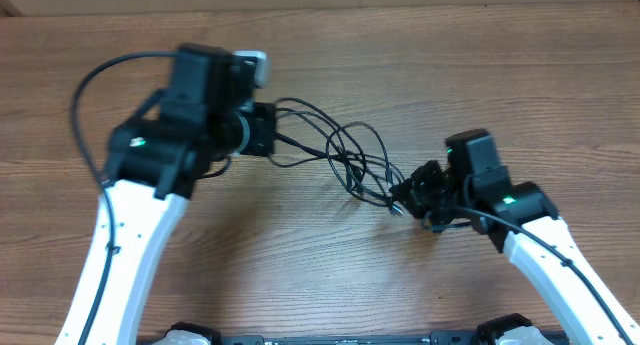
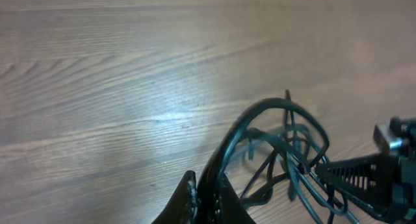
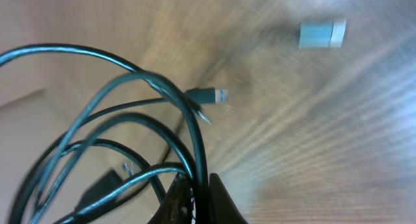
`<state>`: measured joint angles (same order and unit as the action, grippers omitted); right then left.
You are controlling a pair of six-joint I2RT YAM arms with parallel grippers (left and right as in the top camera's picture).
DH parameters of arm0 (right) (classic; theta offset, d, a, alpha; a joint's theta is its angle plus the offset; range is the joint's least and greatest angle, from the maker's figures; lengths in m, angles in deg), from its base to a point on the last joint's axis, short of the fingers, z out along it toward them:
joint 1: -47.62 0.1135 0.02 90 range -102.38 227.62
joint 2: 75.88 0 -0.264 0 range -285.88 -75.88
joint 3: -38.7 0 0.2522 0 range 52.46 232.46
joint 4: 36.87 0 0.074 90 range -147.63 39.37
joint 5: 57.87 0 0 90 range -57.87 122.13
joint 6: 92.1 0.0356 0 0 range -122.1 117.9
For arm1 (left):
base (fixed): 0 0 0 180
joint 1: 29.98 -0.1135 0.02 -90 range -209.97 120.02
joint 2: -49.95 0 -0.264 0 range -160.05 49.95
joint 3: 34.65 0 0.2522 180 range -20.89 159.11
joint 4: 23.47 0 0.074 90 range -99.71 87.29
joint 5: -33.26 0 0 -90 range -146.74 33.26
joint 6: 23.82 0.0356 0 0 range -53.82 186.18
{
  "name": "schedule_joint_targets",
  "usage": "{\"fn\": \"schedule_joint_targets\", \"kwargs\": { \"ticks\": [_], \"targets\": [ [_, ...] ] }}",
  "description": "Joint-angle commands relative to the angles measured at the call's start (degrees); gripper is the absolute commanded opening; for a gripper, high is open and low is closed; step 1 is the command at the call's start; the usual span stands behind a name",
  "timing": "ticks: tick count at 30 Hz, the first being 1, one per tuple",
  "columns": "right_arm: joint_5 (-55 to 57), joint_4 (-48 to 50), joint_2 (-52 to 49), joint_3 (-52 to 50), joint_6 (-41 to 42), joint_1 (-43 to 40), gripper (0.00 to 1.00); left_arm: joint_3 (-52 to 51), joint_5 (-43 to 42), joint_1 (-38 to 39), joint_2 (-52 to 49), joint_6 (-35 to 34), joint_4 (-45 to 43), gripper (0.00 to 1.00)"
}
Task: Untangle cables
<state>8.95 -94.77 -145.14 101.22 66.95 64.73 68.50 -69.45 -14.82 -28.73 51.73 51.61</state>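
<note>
While closed, both tools (image 1: 270, 132) (image 1: 402, 197) on cables (image 1: 345, 150).

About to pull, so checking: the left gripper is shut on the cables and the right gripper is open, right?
No, the right gripper is not open: the right wrist view shows it shut on the cables. The left gripper is shut on them, as you say.

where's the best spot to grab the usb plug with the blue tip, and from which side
The black housing of the usb plug just behind the blue tip, approached from the tip end: it likely pokes clear of the cables there.
</note>
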Motion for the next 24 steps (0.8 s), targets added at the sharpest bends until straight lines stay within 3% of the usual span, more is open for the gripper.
{"fn": "schedule_joint_targets", "kwargs": {
  "ticks": [1, 8, 15, 22, 24],
  "targets": [
    [15.52, -6.14, -1.55, -3.69, -4.28, -8.5, 0.04, 2.8, 7.82, -11.5, 5.51, -7.06, -1.55, 0.04],
    [13.25, -6.99, -1.55, -3.67, -14.71, -20.39, 0.04, 2.6, 5.27, -18.67, 4.81, -7.89, -1.22, 0.04],
    [-0.83, -2.75, -1.55, -3.67, -28.61, -21.7, 0.04, 2.6, -2.91, -17.0, 2.95, -7.37, -2.03, 0.05],
    [-7.43, 0.81, -1.53, -3.67, -31.58, -21.46, 0.04, 2.6, -14.23, -12.92, -0.37, 1.97, -2.01, 0.05],
    [-7.39, 1.2, -1.55, -3.67, -31.58, -21.44, 0.04, 2.6, -16.55, -11.41, -1.11, 4.35, -1.95, 0.13]
  ]
}}
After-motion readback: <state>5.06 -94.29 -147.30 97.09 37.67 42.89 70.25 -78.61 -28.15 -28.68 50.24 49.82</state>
